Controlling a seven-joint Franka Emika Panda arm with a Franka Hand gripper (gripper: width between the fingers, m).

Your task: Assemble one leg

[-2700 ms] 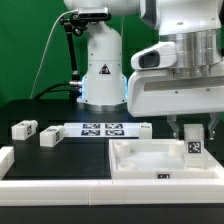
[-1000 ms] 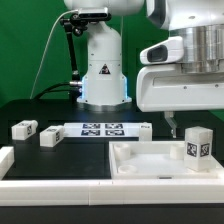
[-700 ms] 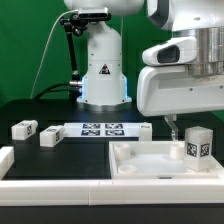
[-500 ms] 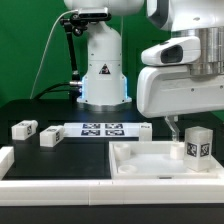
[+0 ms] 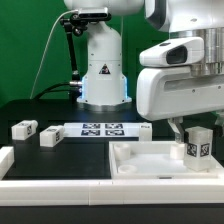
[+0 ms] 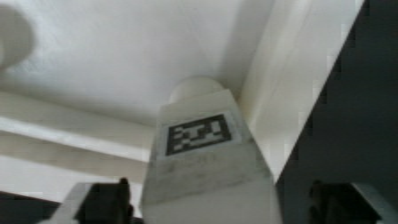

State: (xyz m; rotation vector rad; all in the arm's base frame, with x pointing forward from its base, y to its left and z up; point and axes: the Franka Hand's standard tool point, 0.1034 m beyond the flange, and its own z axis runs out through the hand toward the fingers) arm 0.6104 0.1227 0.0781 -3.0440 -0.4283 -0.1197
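Low over the counter (image 5: 40, 160), the arm's bulky white wrist housing fills the exterior view's right. Its pincer (image 5: 196, 128) points straight down over the white tray-like piece (image 5: 150, 160). The leg (image 5: 198, 143), a chunky white block with a coded tag facing the camera, stands upright at the tray's 3 o'clock corner, directly beneath the pincer. One dark finger (image 5: 176, 128) shows just at the leg's 9 o'clock side; the other is hidden, so here I cannot tell whether the leg is gripped.

The wrist view looks down the leg's (image 6: 205, 150) tagged face. It shows both fingertips (image 6: 103, 203) flanking the block, partly open, with a thin gap on each side, not visibly pressing it.

Only the exterior view shows the rest. Two more small tagged blocks (image 5: 24, 128) lie at the 9 o'clock side. The white strip of tags (image 5: 103, 128) lies behind the tray, and the robot base (image 5: 103, 65) stands at 12 o'clock.
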